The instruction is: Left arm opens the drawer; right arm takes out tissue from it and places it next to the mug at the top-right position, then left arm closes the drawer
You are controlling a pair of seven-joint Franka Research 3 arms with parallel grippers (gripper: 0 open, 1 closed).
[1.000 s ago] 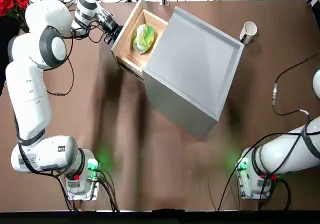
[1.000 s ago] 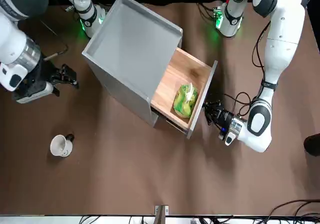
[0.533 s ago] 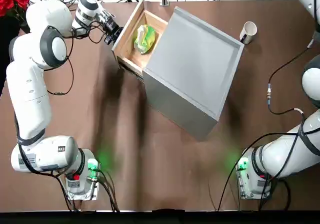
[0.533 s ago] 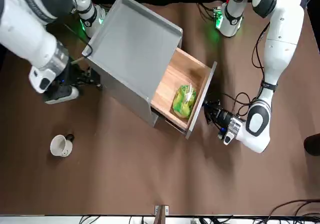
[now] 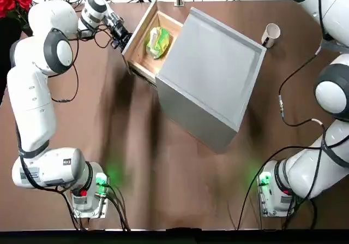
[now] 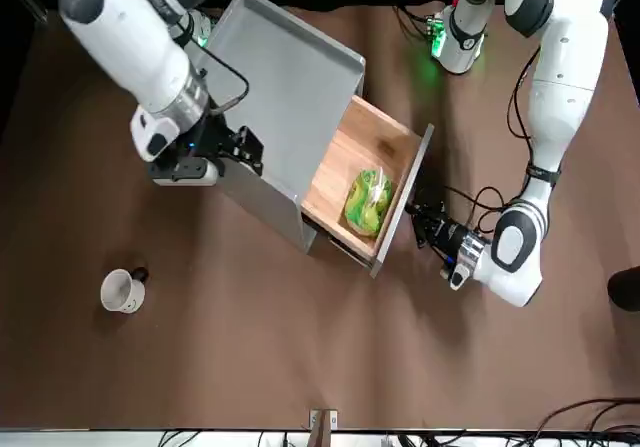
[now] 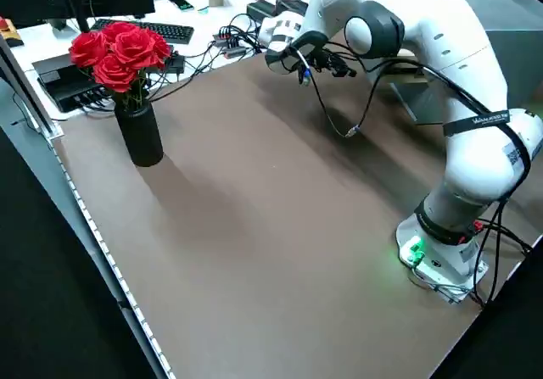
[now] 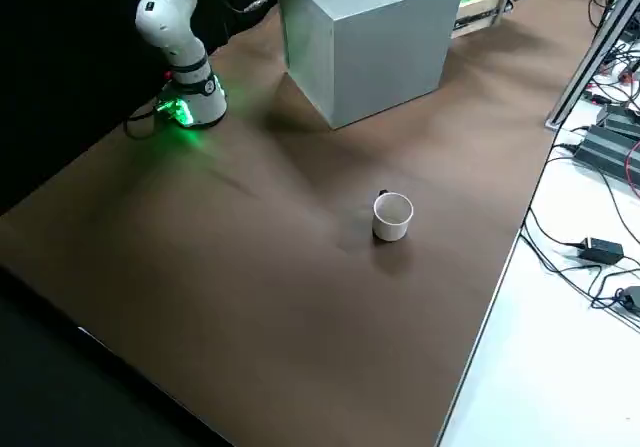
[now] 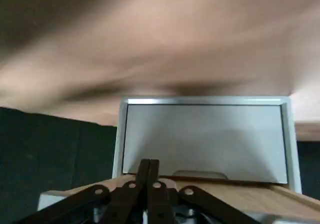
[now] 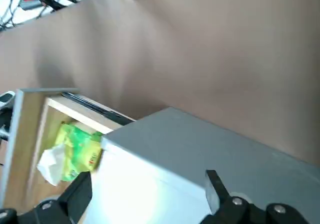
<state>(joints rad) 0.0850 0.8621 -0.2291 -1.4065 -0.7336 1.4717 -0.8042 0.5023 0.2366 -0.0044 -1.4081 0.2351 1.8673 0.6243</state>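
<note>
In the pulled-out drawer (image 5: 143,41), between its light wood walls, the green and yellow tissue (image 5: 157,41) lies uncovered from above, with bare wood showing around it. The left gripper (image 5: 121,35) sits just beside the drawer's grey front with its fingers (image 9: 148,170) pressed together, while the right gripper (image 6: 237,148) hangs over the grey cabinet (image 5: 210,75), its fingers (image 10: 212,188) spread wide and holding nothing. The mug (image 5: 270,34) stands well apart near the table's (image 5: 180,189) far right corner, open brown surface all about it.
</note>
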